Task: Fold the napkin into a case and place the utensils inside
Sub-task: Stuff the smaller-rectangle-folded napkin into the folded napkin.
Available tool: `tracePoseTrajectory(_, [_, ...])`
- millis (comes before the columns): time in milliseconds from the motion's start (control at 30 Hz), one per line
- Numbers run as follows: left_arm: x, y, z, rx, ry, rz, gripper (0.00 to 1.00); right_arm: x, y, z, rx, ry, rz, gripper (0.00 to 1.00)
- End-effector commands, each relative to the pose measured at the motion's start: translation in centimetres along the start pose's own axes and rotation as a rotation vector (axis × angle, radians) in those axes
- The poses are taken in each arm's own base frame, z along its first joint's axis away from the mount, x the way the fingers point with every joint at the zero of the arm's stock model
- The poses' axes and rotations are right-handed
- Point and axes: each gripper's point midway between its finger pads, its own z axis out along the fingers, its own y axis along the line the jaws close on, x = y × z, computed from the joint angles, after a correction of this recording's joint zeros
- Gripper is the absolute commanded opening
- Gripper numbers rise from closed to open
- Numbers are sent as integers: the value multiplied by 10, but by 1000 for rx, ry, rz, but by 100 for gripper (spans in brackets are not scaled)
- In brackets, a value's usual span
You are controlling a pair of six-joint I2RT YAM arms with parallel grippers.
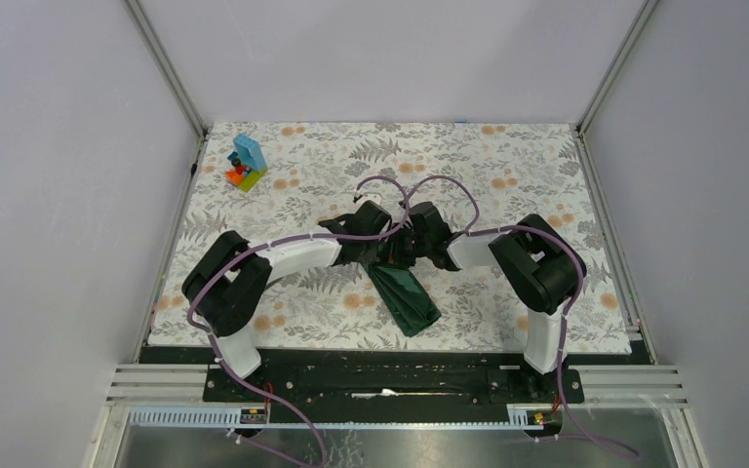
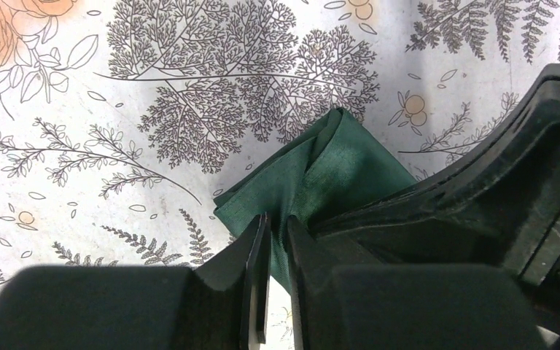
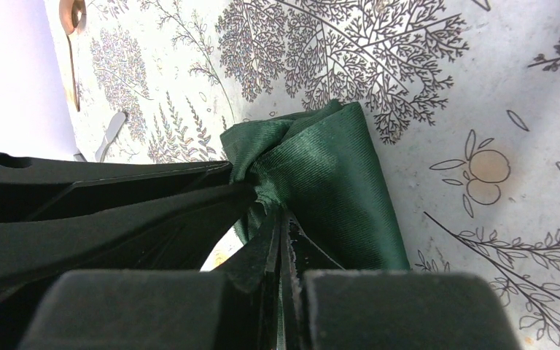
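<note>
The napkin is dark green cloth with a finely ribbed weave and a soft sheen. The table covering looks smooth, printed and faintly glossy. The spoon is polished coppery metal. The left gripper and right gripper are matt black plastic.

We log floral table covering: grey-and-orange fern print, flat, evenly lit. Past its far edge and both sides we note plain pale walls. Aluminium posts at its far corners. Along its near edge: black base plate, aluminium rails. Toy block stack on its far-left corner.
</note>
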Motion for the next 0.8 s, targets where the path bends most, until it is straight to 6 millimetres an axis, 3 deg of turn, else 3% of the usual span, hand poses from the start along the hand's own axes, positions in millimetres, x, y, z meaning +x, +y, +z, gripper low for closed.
tracePoseTrajectory(0, [-23, -3, -4, -22, -68, 5, 16, -2, -5, 3, 7, -2, -1, 0])
tracePoseTrajectory(267, [-30, -12, -18, 33, -98, -2, 1, -5, -1, 6, -8, -2, -16, 0])
tracePoseTrajectory(533, [-12, -34, -21, 163, -20, -60, 0, -22, 16, 28, -98, -30, 35, 0])
tracePoseTrajectory(767, [-23, -8, -26, 24, -51, -48, 0, -11, 1, 24, -58, -27, 55, 0])
